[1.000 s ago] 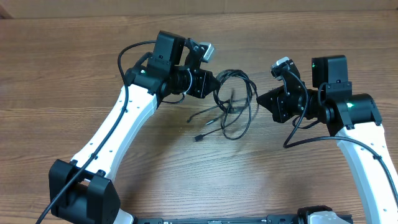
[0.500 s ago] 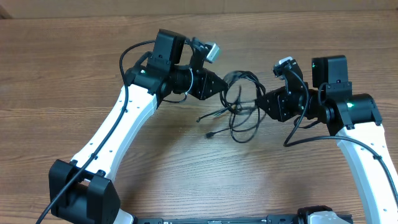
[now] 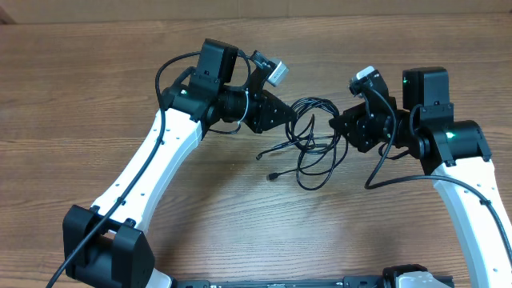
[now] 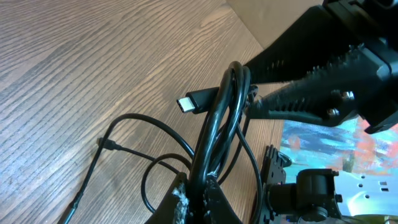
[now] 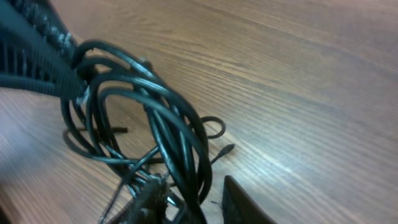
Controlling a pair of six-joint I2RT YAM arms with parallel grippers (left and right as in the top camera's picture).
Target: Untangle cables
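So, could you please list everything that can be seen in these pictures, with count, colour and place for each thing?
Brown wooden table: one, brown, under everything.
Thin black flexible cables: several in one tangle, exact count unclear, black, hanging between the two grippers, loose ends hanging above the table.
Silver-tipped flat plug: one, black and silver, beside the bundle in the left wrist view.
Beige strip: one, beige, beyond the table's far edge; unidentified.
Left gripper: one, black, shut on the cables.
Right gripper: one, black, at the tangle's other side; grip unclear.
Arms: two, white and black, left and right.
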